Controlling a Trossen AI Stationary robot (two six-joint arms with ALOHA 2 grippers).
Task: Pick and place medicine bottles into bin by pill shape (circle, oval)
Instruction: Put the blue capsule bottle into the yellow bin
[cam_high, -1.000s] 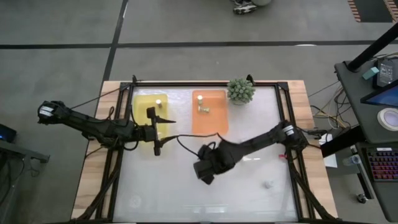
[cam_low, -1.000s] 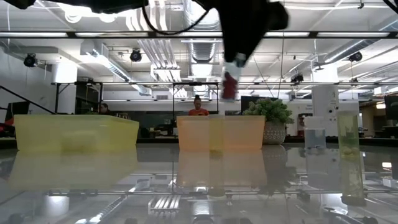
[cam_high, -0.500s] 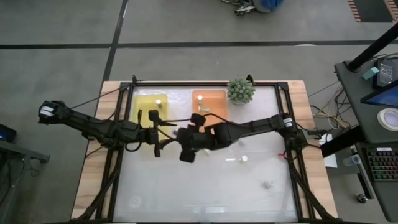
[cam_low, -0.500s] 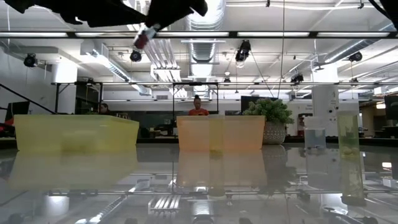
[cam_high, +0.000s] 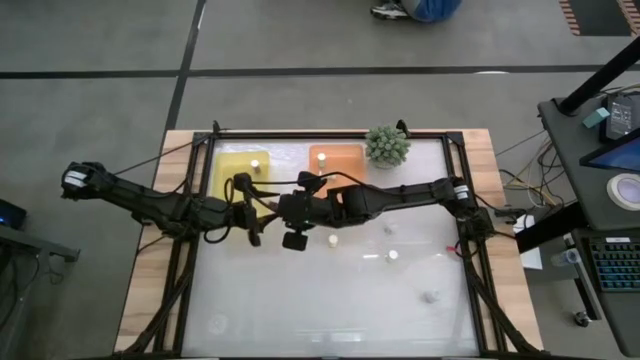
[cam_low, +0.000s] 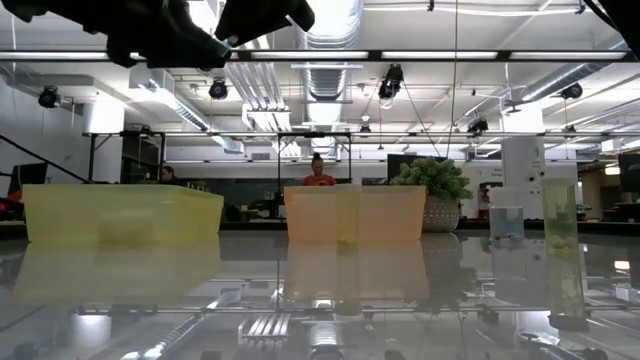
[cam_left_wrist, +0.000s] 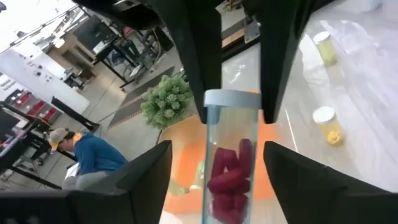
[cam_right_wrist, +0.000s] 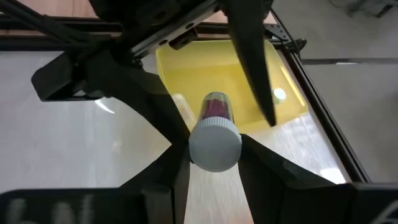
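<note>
My right gripper (cam_high: 283, 212) reaches across the table's middle and is shut on a clear medicine bottle (cam_left_wrist: 229, 163) with dark red pills and a white cap (cam_right_wrist: 214, 144). My left gripper (cam_left_wrist: 216, 149) faces it and is open. Its fingers (cam_right_wrist: 142, 93) stand on either side of the bottle's free end without touching it. Both are high above the table, beside the yellow tray (cam_high: 232, 172). The orange tray (cam_high: 340, 185) stands to the right of the yellow one. Each tray holds a small bottle (cam_high: 255, 164), (cam_high: 322, 157). My right gripper pinches the bottle at its cap end (cam_left_wrist: 230, 99) between its two fingers (cam_left_wrist: 194, 59). The fingers come roughly level from the table's right. The bottle lies along them, cap toward the wrist, and sticks out beyond them. It is lifted clear of the table.
Several small white-capped bottles lie loose on the glass table right of middle (cam_high: 333, 240), (cam_high: 393, 255), (cam_high: 431, 296). A spiky green plant ball (cam_high: 387, 145) stands at the far edge, right of the orange tray. A person (cam_low: 318, 172) shows in the room beyond.
My right gripper has carried the bottle up and toward the table's left and far side, from the table's middle to my left gripper. It has turned on the way, so the bottle, which hung below it, now points at my left gripper.
</note>
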